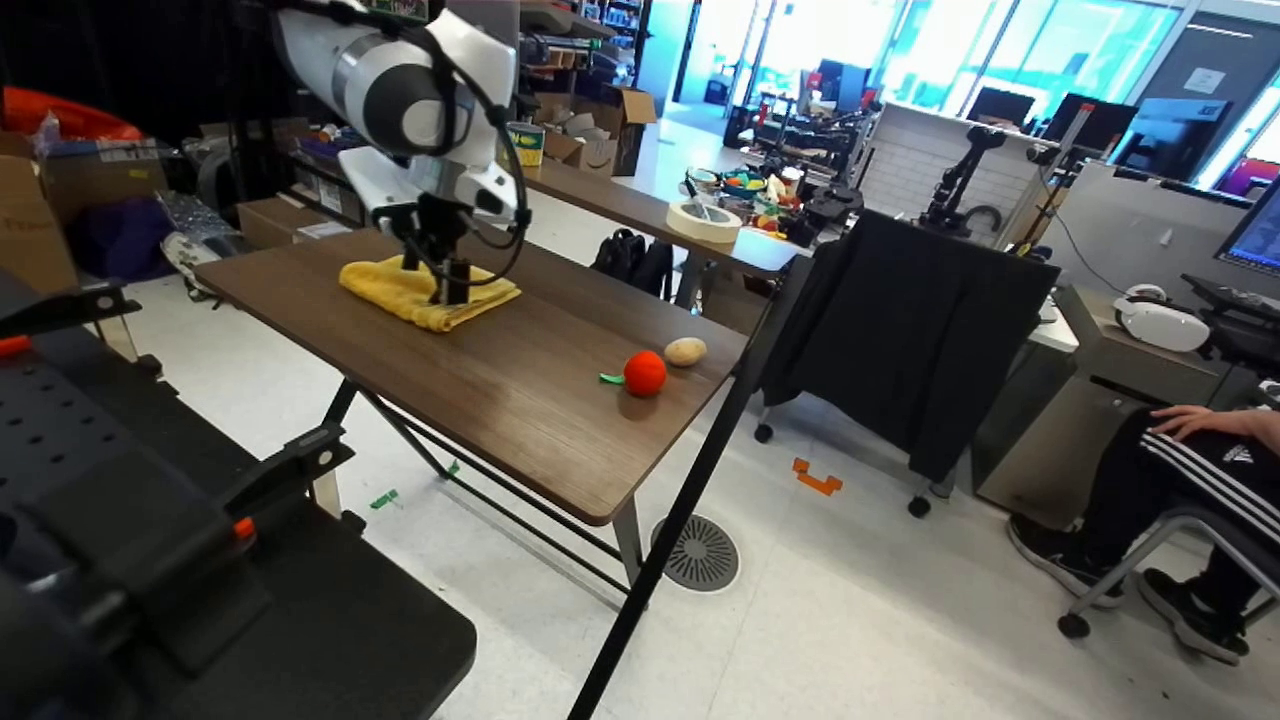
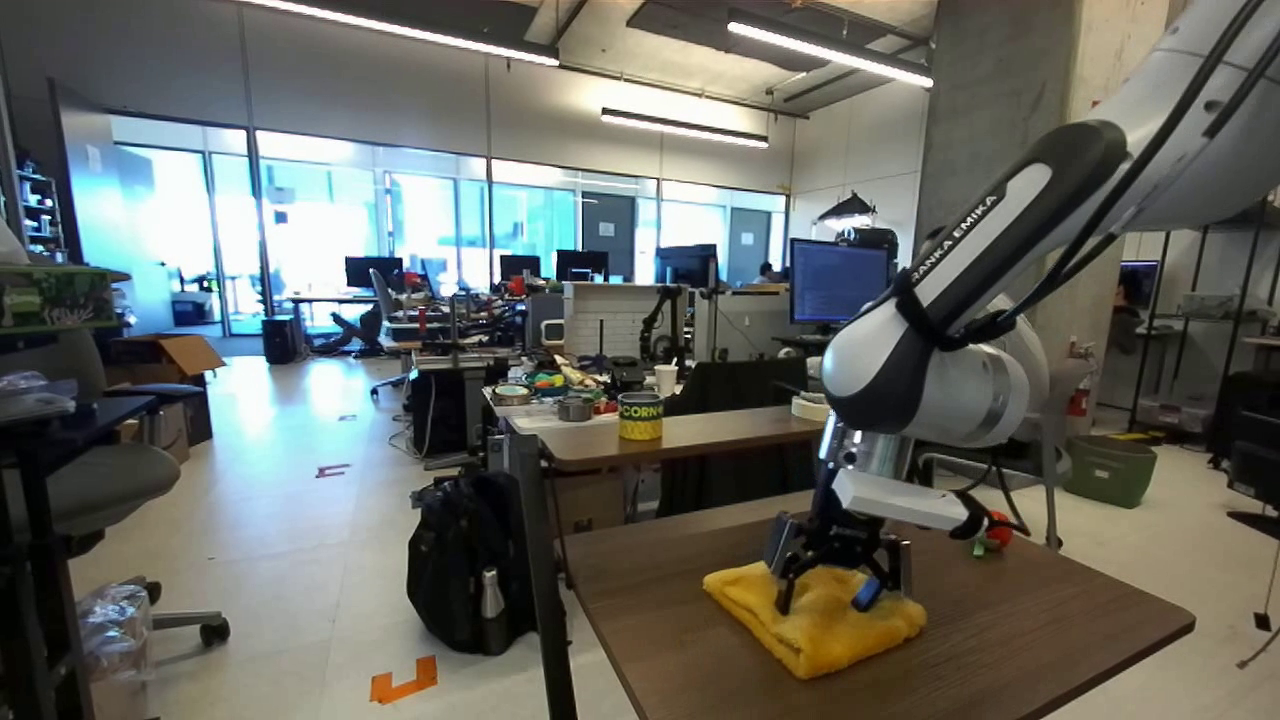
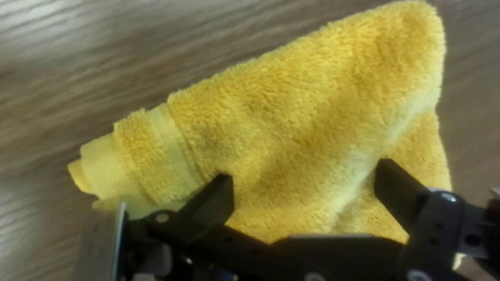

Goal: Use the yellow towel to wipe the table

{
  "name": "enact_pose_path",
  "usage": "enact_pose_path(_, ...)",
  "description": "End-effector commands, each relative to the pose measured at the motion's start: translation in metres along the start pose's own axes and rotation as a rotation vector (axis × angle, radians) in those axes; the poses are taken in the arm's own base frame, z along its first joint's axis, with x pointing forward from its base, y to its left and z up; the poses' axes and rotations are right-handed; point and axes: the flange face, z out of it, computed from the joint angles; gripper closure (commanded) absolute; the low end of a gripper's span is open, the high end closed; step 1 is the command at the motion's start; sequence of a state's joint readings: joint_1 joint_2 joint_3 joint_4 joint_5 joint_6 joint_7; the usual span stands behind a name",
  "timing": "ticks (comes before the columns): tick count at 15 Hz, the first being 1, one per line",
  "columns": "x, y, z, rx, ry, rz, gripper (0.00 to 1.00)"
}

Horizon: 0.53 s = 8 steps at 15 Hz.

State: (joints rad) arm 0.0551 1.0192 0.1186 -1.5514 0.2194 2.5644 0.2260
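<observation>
Dark brown wood-top worktop (image 1: 520, 400), and the folded, fluffy yellow towel (image 3: 304, 97) lies on it, directly under the end effector (image 3: 304, 169)! Black fingers (image 3: 398, 184) wide apart, nothing gripped; wrist view shows the towel's long edge askew to their line. Closing should bunch it.

Gripper (image 1: 432, 280), jaws parted, positioned at yellow towel (image 1: 382, 286) on table (image 1: 510, 405). Red ball (image 1: 645, 374) at 4 o'clock from towel.
</observation>
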Motion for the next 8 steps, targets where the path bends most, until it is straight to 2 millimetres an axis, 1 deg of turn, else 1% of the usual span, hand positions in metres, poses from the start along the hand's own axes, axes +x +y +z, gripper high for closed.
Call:
enact_pose_path(1,0.056,0.070,-0.034,0.054,0.067,0.181,0.00)
enact_pose_path(2,0.065,0.085,-0.043,0.060,0.083,0.213,0.00)
enact_pose_path(3,0.072,0.096,-0.045,0.071,0.090,0.236,0.00)
enact_pose_path(4,0.075,0.101,-0.046,0.076,0.092,0.248,0.00)
enact_pose_path(5,0.074,0.100,-0.043,0.077,0.088,0.247,0.00)
enact_pose_path(6,0.071,0.093,-0.038,0.076,0.076,0.235,0.00)
enact_pose_path(8,0.056,0.062,-0.021,0.073,0.053,0.189,0.00)
